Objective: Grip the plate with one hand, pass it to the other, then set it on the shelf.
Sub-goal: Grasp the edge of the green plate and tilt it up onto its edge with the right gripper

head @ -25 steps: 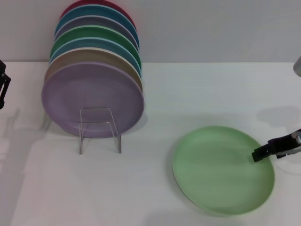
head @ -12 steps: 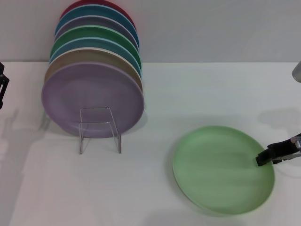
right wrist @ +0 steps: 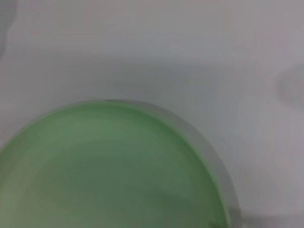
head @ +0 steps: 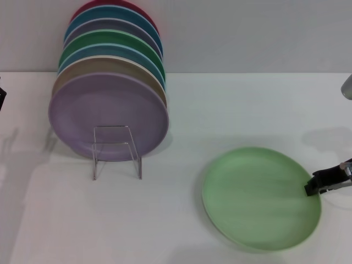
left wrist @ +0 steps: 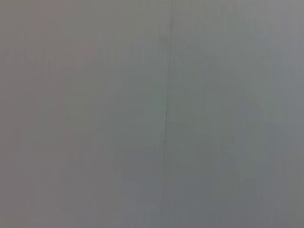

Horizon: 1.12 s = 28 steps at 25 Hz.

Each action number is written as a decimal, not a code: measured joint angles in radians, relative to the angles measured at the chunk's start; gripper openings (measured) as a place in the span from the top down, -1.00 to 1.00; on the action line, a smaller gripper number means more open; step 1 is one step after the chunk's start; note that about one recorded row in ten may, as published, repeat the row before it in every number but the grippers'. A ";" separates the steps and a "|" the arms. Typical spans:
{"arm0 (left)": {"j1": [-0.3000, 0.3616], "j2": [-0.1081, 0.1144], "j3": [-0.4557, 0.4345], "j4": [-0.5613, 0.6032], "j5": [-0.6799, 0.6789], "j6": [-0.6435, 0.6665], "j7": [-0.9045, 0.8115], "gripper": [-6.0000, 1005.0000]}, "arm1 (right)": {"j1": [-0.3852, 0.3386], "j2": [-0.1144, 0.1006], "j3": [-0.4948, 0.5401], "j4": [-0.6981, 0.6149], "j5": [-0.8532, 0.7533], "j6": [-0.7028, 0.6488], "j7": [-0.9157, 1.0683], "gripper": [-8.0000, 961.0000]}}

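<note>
a white bench (head: 231,104) carries everything in this scene, and the task on it looks barely begun. at the robot's left stands a row of upright coloured plates (head: 113,55), the lilac plate (head: 107,115) at the front, all leaning in the shelf (head: 116,151), a small metal wire rack whose bent front bracket reaches only partway across the lilac plate's face. well apart from it, toward the robot's right, the plate (head: 261,198), the light mint-green one, lies flat on the bench, not lifted, not tilted. the right pincer (head: 314,187) sits at the plate's outer rim, its dark tips at or just over the edge; whether it is wide, narrow or already closed on the rim cannot be told from the head view, and the right wrist view shows only the plate (right wrist: 109,171) filling the lower part of the picture with bare bench around it, no fingers. the left pincer is barely present, at most a dark sliver at the far left edge of the head view, and the left wrist view shows a blank grey surface only. judged from this, no step is complete: the grip is at best being set up, and the lift, the pass to the left side and the placing in the shelf all remain.
</note>
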 joint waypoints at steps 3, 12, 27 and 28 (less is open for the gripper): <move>0.000 0.000 0.000 0.000 0.000 0.001 0.002 -0.62 | -0.001 0.000 -0.006 -0.002 0.000 -0.006 -0.005 0.64; 0.000 0.000 0.000 0.000 0.000 0.002 0.003 -0.62 | -0.008 0.001 -0.011 -0.002 0.000 -0.016 -0.036 0.65; -0.003 0.002 -0.012 0.000 0.000 0.015 0.007 -0.60 | -0.060 0.004 -0.003 0.114 0.055 -0.066 -0.038 0.92; -0.001 0.002 -0.015 0.000 0.000 0.015 0.007 -0.60 | -0.070 0.005 -0.008 0.149 0.056 -0.063 -0.038 0.92</move>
